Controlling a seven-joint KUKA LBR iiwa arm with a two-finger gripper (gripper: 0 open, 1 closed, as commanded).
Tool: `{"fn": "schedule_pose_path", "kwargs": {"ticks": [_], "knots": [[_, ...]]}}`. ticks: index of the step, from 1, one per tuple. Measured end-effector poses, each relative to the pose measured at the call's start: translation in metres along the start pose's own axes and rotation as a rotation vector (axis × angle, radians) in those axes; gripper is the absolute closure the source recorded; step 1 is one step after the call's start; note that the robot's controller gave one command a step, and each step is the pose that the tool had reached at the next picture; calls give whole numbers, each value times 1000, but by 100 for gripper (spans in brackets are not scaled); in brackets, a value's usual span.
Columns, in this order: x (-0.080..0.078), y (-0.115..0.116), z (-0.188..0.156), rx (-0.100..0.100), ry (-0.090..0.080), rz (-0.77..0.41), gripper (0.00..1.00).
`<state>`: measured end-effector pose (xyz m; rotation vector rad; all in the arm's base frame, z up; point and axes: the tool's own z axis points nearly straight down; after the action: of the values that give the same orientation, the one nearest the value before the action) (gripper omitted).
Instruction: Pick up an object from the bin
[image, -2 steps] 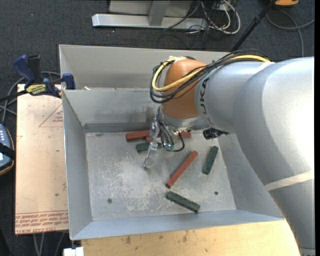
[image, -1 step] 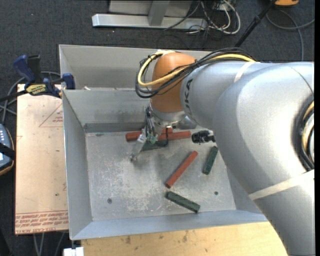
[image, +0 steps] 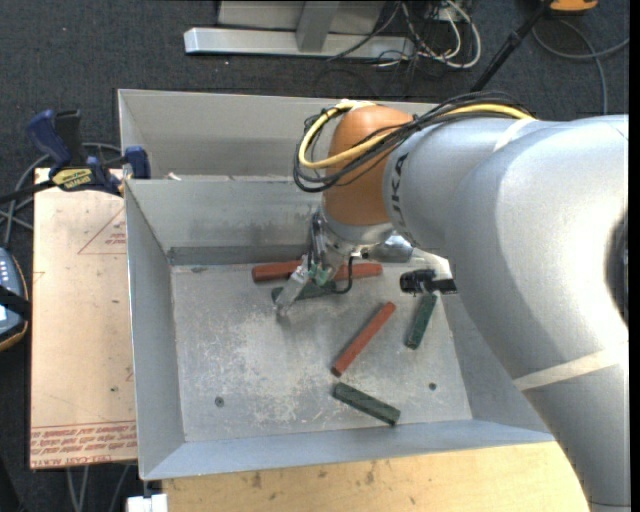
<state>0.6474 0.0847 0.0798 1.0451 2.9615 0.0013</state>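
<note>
- Six loose things lie well spread on the floor of the bin (image: 155, 330), no heap; the nearest to the gripper (image: 290, 293) is a dark green bar, just in front of a red-brown bar (image: 272, 271) lying flat along the foot of the back wall.
- The gripper sits low over the middle of the red-brown bar; its tip is at the dark green bar just in front of the bar's left part; the bar's middle is hidden behind the wrist, so whether it is one piece I judge, not see.
- Pincer state: cannot tell, apart or together; nothing visibly clamped in it.
- Doing the step well, as I judge it: line up so the pincer straddles the near dark green bar across its short side; come down square on the centre; close before lifting, and lift straight up.
- Risk: the red-brown bar is just behind the green bar, little room on that side; a slanted approach may push the green bar against the red-brown one instead of gripping it.
- Others: a second red bar (image: 363, 338) lies diagonal mid-floor; a dark green bar (image: 420, 320) is just right of it; a black piece (image: 428, 284) lies above that, near the arm (image: 520, 250); another dark green bar (image: 366, 403) lies near the front wall.
- All four are apart from the gripper; none blocks the target; floor to the left is bare.
</note>
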Motion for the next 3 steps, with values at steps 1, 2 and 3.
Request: {"fn": "schedule_pose_path", "kwargs": {"ticks": [1,2,3], "knots": [[21,38,4,10,10,-168,0],[-20,-32,9,1,-2,-136,0],[-19,-27,5,-2,-5,-145,100]]}}
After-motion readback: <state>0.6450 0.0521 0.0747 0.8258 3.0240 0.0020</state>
